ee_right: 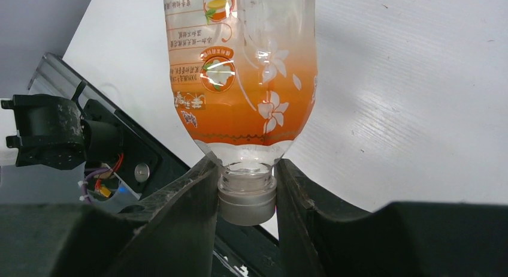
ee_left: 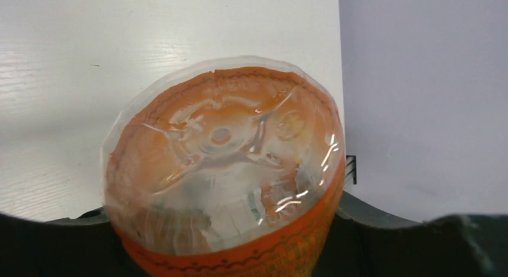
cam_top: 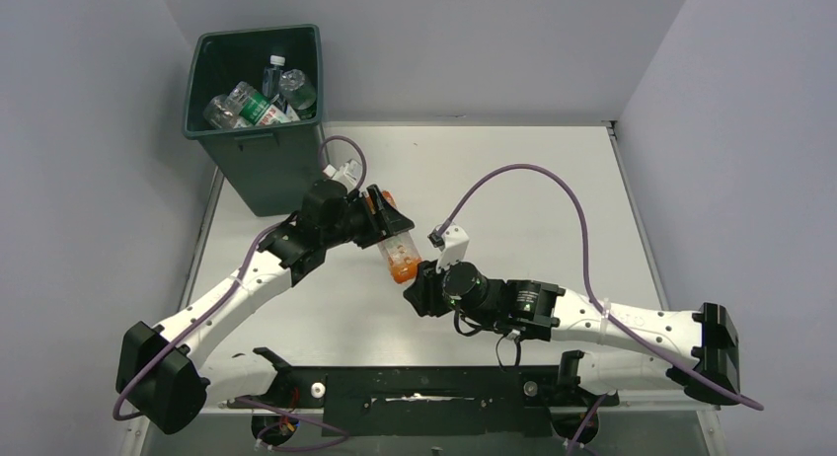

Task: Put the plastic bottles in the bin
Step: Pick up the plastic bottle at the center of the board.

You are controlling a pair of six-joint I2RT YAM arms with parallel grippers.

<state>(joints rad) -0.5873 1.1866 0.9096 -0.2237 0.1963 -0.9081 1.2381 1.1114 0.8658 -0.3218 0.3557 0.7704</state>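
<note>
Handover: orange bottle (cam_top: 400, 256) bridged between both arms, bin (cam_top: 252, 165) at 11 o'clock.
Cap clamped tight in right gripper (ee_right: 247, 196), base aimed toward 11 o'clock, likely so left gripper (cam_top: 380, 219), nearer the bin, can take it; left jaws flank the base, gripping or not: cannot tell. Other bottles (cam_top: 259, 101) already binned.

The orange bottle (ee_right: 239, 67) is clear plastic. Its label fades from white to deep orange and is printed with white flowers, small fruit roundels and orange lettering. Its cap (ee_right: 247, 205) is pale grey. The bin (cam_top: 259, 170) at the table's far left corner is dark green, and one of the clear bottles (cam_top: 259, 103) in it carries a green-and-white label. The table (cam_top: 533, 180) is white. The left arm (cam_top: 227, 298) and right arm (cam_top: 632, 323) are white with black joints, and the cables (cam_top: 553, 175) are purple.
</note>
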